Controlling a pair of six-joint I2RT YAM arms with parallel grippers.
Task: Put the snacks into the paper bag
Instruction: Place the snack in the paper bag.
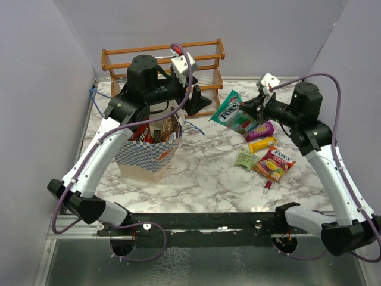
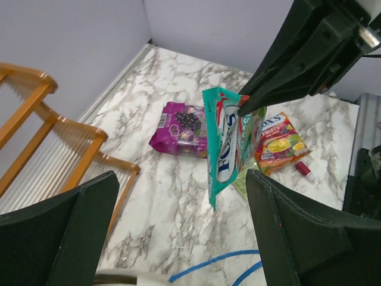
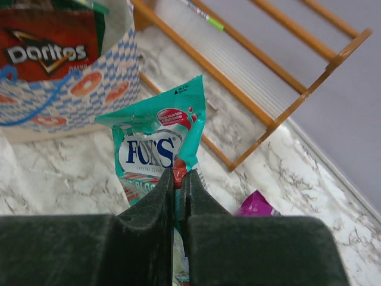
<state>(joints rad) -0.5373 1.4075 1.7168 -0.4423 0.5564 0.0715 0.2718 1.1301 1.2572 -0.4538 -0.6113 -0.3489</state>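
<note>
Your right gripper point(image 3: 178, 179) was closed tight on the teal candy packet point(image 3: 158, 143), its two fingers pinching one edge of the wrapper with almost no gap between them. In the left wrist view the packet point(image 2: 223, 143) hung upright from the tip of that gripper point(image 2: 244, 107) and looked to be lifted off the marble table point(image 1: 202, 167). From above, the packet point(image 1: 229, 112) sat between your two arms, to the right of the paper bag point(image 1: 143, 161) and apart from it.

Your left gripper point(image 2: 181, 179) stood wide, fingers far apart with nothing between them and nothing touching them. It hovered above the bag's right side, near the wooden rack point(image 1: 161, 59), and faced the hanging packet.

The checkered bag stood upright on the left of the table with a red Doritos packet point(image 3: 47, 50) and a brown bag point(image 1: 168, 128) already poking out of its top.

On the table under and beside your right arm lay the magenta pack point(image 1: 261, 129), a yellow pack point(image 1: 262, 143), the small light-green one point(image 1: 244, 158) and the red-yellow pack point(image 1: 275, 162), close together. A tiny red-pink cap point(image 1: 268, 186) lay just in front of them.
</note>
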